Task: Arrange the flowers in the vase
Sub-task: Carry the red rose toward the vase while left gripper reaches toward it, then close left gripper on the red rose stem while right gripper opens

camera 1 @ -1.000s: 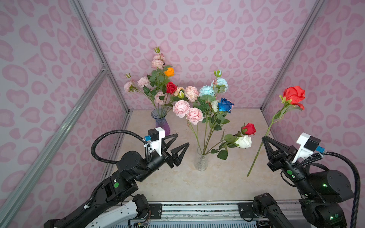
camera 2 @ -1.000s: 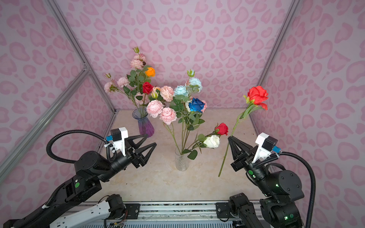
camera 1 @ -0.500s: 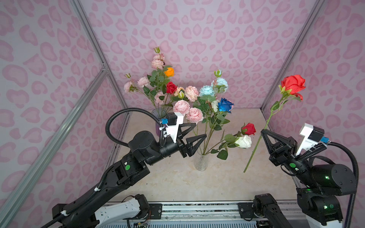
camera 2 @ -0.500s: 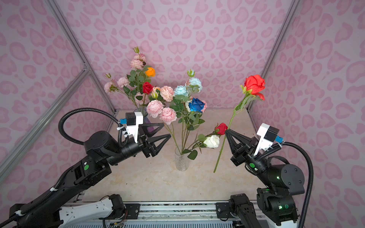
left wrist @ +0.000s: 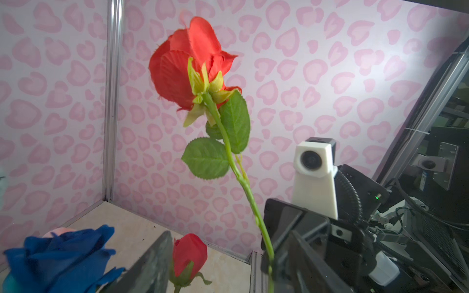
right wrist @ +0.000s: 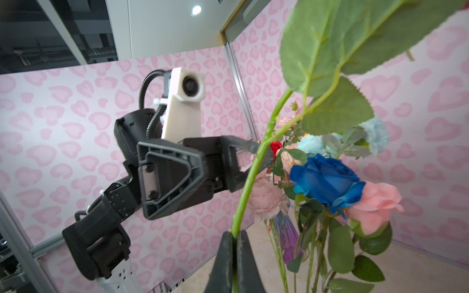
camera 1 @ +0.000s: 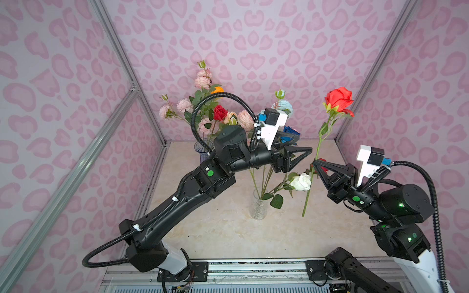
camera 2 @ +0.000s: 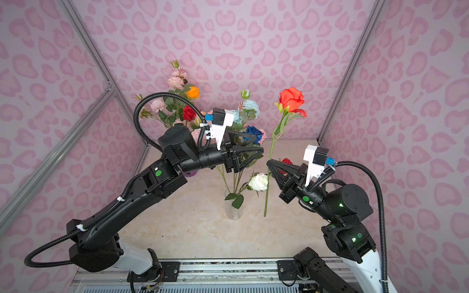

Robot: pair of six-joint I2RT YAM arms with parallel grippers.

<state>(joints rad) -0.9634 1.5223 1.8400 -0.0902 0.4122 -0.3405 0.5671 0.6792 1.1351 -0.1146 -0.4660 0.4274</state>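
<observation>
Nearest me, the right end effector (camera 1: 314,162) is clamped on the green stem of a red rose (camera 1: 338,99), whose bloom leans well above it. Just beside that stem the left end effector (camera 2: 258,143) has its jaws apart, gripping nothing; I cannot tell if it touches. Below it a clear vase (camera 1: 258,208) on the tabletop (camera 1: 228,233) holds a white rose (camera 1: 301,181) and a blue rose (camera 1: 291,132). Behind it, a purple vase (right wrist: 286,236) carries pink and orange flowers (camera 1: 203,81).
</observation>
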